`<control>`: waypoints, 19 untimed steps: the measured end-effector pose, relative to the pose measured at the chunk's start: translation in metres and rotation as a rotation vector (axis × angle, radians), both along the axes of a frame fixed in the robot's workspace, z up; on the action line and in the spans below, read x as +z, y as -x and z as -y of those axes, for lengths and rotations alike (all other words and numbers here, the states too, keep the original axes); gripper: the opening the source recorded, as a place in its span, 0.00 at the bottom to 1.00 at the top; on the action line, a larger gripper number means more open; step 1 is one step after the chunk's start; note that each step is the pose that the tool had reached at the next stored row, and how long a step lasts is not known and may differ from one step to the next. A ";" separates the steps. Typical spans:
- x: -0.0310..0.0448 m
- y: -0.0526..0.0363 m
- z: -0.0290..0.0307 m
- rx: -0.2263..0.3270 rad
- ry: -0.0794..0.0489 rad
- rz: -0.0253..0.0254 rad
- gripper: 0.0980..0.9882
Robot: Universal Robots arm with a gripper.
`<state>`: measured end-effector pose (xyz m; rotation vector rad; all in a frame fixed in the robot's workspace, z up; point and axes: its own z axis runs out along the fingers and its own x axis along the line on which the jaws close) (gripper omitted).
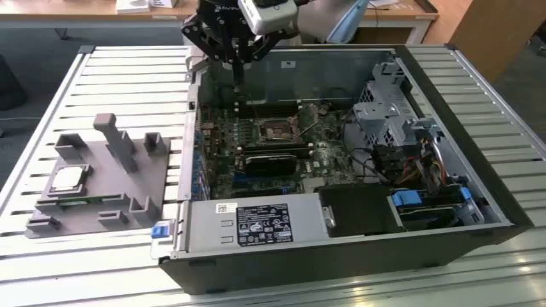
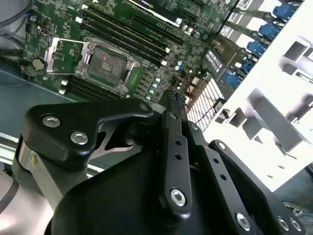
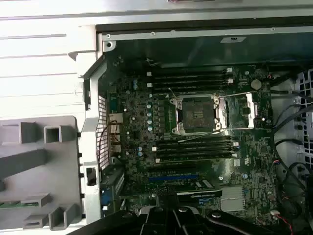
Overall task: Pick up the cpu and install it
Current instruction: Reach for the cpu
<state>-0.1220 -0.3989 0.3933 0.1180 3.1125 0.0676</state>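
The cpu, a small silvery square chip, lies flat on the grey holder block at the exterior view's left, outside the computer case. My gripper hangs over the case's far side, above the motherboard and well away from the cpu, fingers together and holding nothing. In both wrist views the black fingertips meet over the board. The cpu socket is uncovered and bare, its metal load plate swung aside.
The open case lies on a slatted white table. A black card sits in front of the socket, a power supply at the near edge, and drive cages and cables at the exterior view's right. A green memory stick rests in the holder.
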 end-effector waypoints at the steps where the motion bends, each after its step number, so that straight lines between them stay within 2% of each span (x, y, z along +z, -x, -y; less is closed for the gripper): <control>1: 0.0000 0.0000 0.0000 0.000 0.000 0.0000 0.01; 2: 0.0000 0.0190 0.0007 0.000 0.000 0.0000 0.01; 10: 0.0000 0.0219 0.0008 0.000 0.000 0.0000 0.01; 19: 0.0000 0.0291 0.0007 0.000 0.000 0.0000 0.01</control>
